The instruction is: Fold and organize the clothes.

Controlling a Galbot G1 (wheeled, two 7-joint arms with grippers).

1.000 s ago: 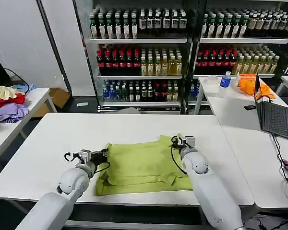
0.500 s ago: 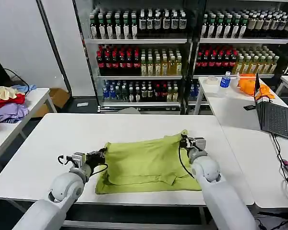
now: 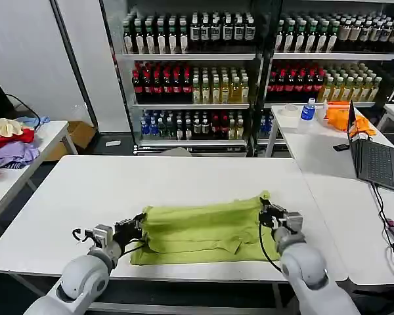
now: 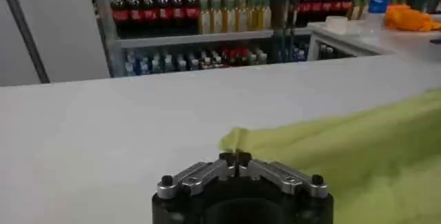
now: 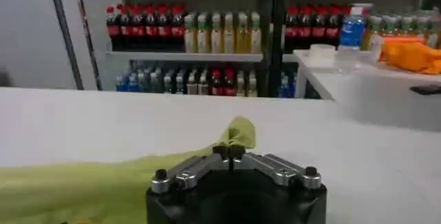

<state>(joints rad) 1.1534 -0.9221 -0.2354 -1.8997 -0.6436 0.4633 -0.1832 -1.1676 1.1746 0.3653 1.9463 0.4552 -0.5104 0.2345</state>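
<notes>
The left hand (image 3: pixel 132 228) pinches the T-shirt (image 3: pixel 203 226) at its left corner, while the right hand (image 3: pixel 267 214) clamps the opposite, right corner. Between them the lime T-shirt lies folded over on the white table (image 3: pixel 72 197), near its front edge.

Both arms are reaching forward low over the near half of the desk (image 3: pixel 65 197), forearms angled slightly inward. The left gripper (image 3: pixel 136 228) is sitting toward the near left side, its fingers (image 4: pixel 234 161) pressed together and pinching the left corner of the T-shirt (image 3: pixel 203 226). The right gripper (image 3: pixel 265 213) is sitting toward the near right side, its fingers (image 5: pixel 229 152) likewise pressed together and pinching the shirt's right corner, lifting it slightly.
</notes>
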